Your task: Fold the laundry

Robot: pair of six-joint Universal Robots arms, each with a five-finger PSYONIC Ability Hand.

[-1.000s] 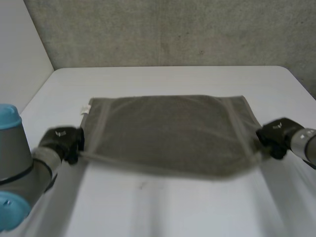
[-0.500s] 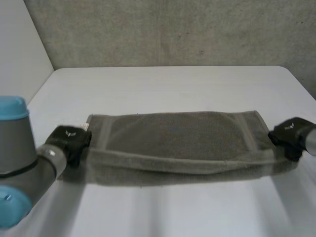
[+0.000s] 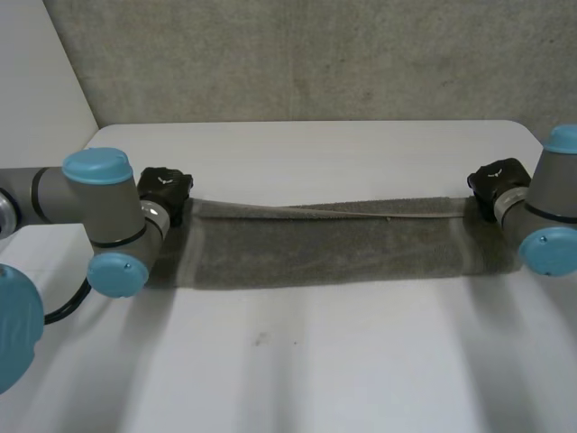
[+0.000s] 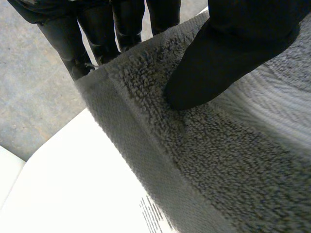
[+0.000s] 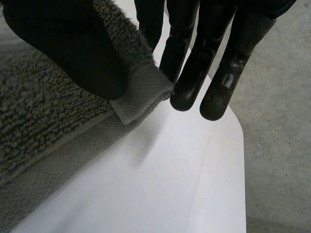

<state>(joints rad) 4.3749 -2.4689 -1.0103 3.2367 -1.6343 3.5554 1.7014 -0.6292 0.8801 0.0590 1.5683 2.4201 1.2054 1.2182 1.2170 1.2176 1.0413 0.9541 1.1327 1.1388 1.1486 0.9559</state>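
One grey towel [image 3: 325, 244] lies across the white counter [image 3: 297, 370] as a long, narrow band, doubled over lengthwise so that its upper layer covers the lower one. Two hands are on it, one at each short end. The left hand [image 3: 165, 187] is at the band's left end, on the far edge. In the left wrist view the thumb of this hand [image 4: 218, 53] presses down on the looped pile of the towel [image 4: 204, 165] while its fingers [image 4: 97, 34] run behind the hem, pinching the cloth between them. The right hand [image 3: 494, 180] is at the right end's far corner. In the right wrist view its thumb [image 5: 73, 43] clamps that corner of the towel [image 5: 43, 111] against straight fingers [image 5: 189, 73]. Between the two hands the far edge runs in a taut line and seems slightly raised off the layer below, though the head view leaves this unsure.
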